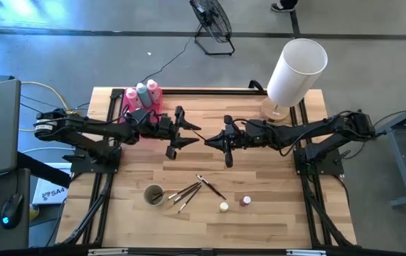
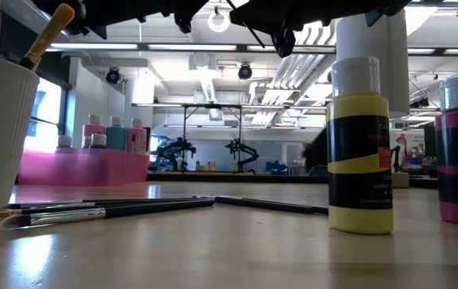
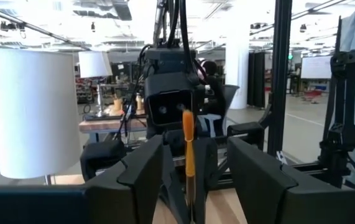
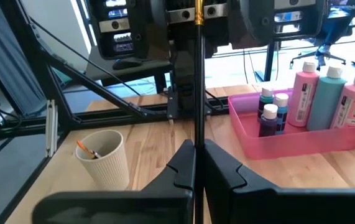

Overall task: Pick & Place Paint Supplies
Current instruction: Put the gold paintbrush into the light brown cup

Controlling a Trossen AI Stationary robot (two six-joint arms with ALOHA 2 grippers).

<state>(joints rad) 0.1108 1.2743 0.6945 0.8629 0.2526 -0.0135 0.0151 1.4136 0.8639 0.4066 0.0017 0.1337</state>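
Nearest in the low view: yellow pot (image 2: 360, 144), brushes (image 2: 108, 210) flat on table (image 1: 274, 220). Mid-table, above it: right gripper (image 4: 197, 163) clamped on upright brush (image 4: 198, 93), left gripper (image 3: 193, 165) facing it, jaws apart around the tip. Probably a handover: best to close left fully before right lets go, keeping the brush vertical. Thin dark handle, gold ferrule. Tray (image 4: 301, 140) far left.

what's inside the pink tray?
The pink tray holds three squeeze bottles, two pink and one teal, plus three small dark pots. Its wall hides their bases and the floor.
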